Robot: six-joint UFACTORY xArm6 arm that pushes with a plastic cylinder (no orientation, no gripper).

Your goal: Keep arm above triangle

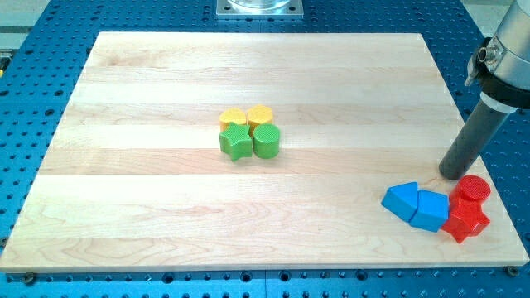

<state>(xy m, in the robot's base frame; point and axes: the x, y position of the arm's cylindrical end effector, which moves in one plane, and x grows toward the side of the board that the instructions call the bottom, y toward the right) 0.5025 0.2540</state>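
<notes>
My tip point(452, 175) rests on the wooden board point(166, 215) at the view's right, just above and to the right of the blue blocks. A blue triangle point(402, 199) lies at the lower right, touching a blue cube-like block point(431, 210) on its right. A red cylinder point(474, 189) and a red star-like block point(466, 221) sit right of the blue ones, the cylinder just below and right of my tip. The tip touches no block.
Near the board's middle is a tight cluster: a yellow block point(233, 118), a yellow hexagon-like block point(260, 115), a green star point(237, 143) and a green cylinder point(267, 141). The board's right edge point(489, 165) lies close to the rod. A metal mount point(259, 7) is at the top.
</notes>
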